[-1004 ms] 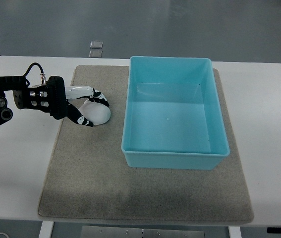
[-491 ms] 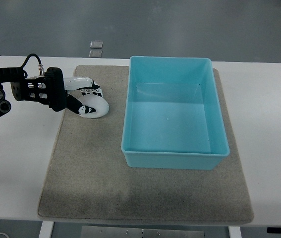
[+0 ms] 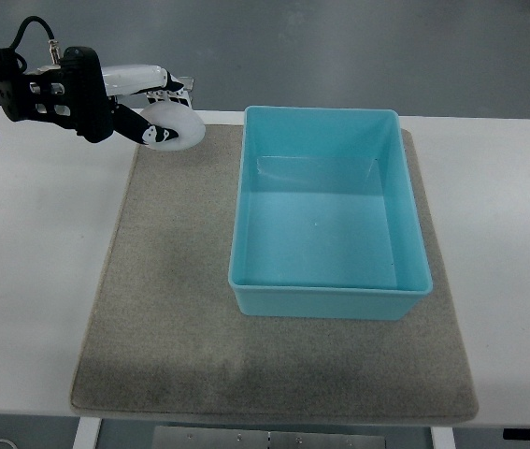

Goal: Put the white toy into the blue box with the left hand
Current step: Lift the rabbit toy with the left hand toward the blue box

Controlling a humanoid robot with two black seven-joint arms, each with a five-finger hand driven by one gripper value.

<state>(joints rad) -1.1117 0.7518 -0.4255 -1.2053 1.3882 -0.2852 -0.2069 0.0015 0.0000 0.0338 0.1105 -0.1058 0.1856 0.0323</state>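
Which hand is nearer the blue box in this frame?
Left. The left hand, shut on the white toy, is beyond the blue box's far-left corner. The right hand is out of view.

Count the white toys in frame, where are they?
1. The white toy is held in the left hand above the grey mat's far-left corner, left of the blue box, which is empty. None hidden as far as visible.
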